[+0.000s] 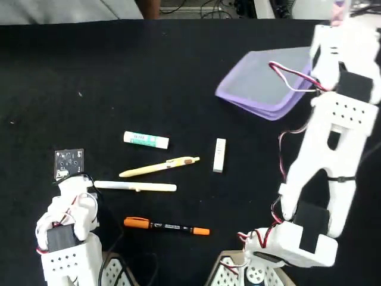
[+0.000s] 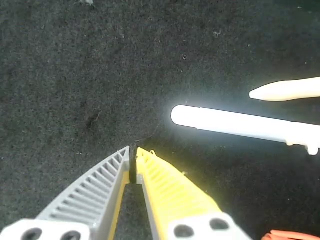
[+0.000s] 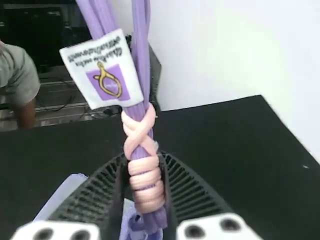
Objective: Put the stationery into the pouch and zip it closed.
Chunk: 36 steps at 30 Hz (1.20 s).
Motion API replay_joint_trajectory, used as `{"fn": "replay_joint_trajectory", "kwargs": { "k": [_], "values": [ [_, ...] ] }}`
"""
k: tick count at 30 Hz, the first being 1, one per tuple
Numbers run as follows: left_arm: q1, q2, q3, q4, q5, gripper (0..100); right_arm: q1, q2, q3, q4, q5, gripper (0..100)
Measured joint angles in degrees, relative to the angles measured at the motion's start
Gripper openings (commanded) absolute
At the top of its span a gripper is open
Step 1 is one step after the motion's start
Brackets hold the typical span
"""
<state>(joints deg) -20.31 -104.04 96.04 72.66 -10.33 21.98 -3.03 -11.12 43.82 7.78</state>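
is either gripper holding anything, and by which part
The right gripper grips the pouch by its pink-wrapped purple strap; the left gripper is shut on nothing.

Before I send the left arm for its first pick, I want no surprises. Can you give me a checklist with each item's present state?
1. Right tool gripping the pink cord wound on the purple strap: ok, shut on it.
2. Purple pouch mouth open: cannot tell.
3. Left tool open for a pick: not ok, shut and empty.
4. White pen close to the left tool: ok.
5. Glue stick, yellow pen, orange marker and small white block lying apart on the table: ok.
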Motion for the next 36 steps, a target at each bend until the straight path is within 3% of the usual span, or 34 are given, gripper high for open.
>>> {"fn": "replay_joint_trajectory", "kwargs": {
  "k": [11,18,36],
  "values": [
    [0.0,0.0,0.0,0.0,0.0,3,0.5,0.0,-13.4,0.0,0.1,1.1],
    [0.0,0.0,0.0,0.0,0.0,3,0.3,0.0,-13.9,0.0,0.0,1.1],
    [0.0,0.0,0.0,0.0,0.0,3,-18.5,0.0,0.1,0.0,0.1,1.1]
  ]
}}
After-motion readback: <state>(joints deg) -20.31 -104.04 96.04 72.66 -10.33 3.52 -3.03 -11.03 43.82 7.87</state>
